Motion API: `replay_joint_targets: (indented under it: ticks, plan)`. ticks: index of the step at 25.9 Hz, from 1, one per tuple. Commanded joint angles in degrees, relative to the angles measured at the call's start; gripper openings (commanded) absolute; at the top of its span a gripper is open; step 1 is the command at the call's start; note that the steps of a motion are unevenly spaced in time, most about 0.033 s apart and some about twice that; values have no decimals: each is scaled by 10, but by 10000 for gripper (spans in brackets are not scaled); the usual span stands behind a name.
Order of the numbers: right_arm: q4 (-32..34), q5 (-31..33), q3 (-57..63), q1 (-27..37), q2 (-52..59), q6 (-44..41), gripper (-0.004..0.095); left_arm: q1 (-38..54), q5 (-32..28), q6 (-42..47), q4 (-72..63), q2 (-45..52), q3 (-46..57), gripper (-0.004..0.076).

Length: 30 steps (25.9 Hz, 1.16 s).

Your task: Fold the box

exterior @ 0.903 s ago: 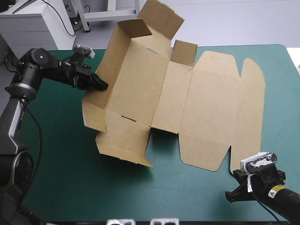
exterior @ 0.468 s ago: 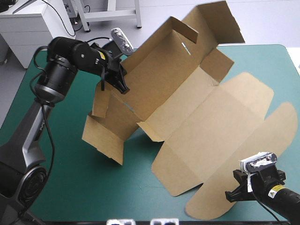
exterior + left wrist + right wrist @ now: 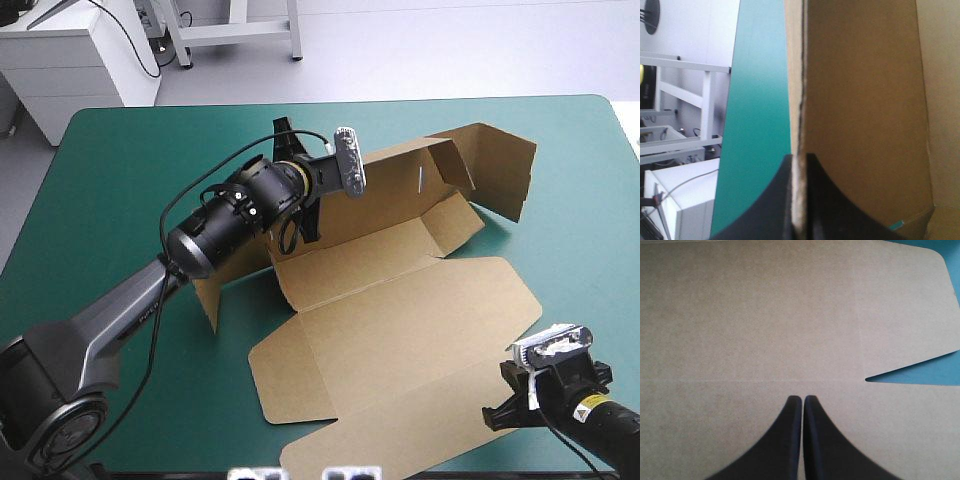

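Where the high view looks down on the table's teal-green cover (image 3: pixel 110 190), we see the brown box (image 3: pixel 400 320), a large cut sheet of corrugated board. It lies from mid-table toward the right and near edges, with its broad lid panel flat on the near side and its far part raised, a wall and end flaps tilted up. Our left gripper (image 3: pixel 308 220), two broad black fins, meets that raised wall at its left end, while the right gripper (image 3: pixel 500 410) sits by the lid's near right border. From the left wrist view we find the left gripper (image 3: pixel 799 161) pinching the wall's raw edge, the board's thickness caught between its fingers and the wall running on ahead. From the right wrist view, the right gripper (image 3: pixel 802 399) has its fingers pressed together into one arch with nothing between them, over the flat panel beside a slit in its border; we cannot tell whether it touches. We judge the board light and stiff but hinged at every crease, so it will swing and sag about a single pinch, and its edges would crush under a hard squeeze. We would hold a wall's edge close to a crease and steady the flat panel with the other gripper.
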<state>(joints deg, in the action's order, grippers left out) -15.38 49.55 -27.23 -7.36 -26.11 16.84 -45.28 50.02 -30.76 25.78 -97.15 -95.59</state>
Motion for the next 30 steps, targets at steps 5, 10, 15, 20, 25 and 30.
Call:
replay_joint_targets:
  ticks: [5, 10, 15, 20, 25, 30]
  plan:
    - [-5, -56, -14, 0, -4, -31, -1, -8, -185, 20, 87, 122, 143, -9]
    - [-8, -70, -14, 0, -4, -42, -1, -7, -266, 20, 120, 168, 237, -9]
    - [-19, -77, -14, 0, -4, -46, -1, -6, -333, 30, 168, 186, 288, -9]
    - [-43, -105, -27, 0, -4, -53, -1, -6, -350, 66, 220, 187, 298, -9]
    - [-30, -129, -108, 0, -8, -62, -1, 7, -375, 124, 284, 187, 305, -9]
    - [-1, -98, -220, 0, -87, -94, -1, 20, -431, 124, 314, 207, 341, -9]
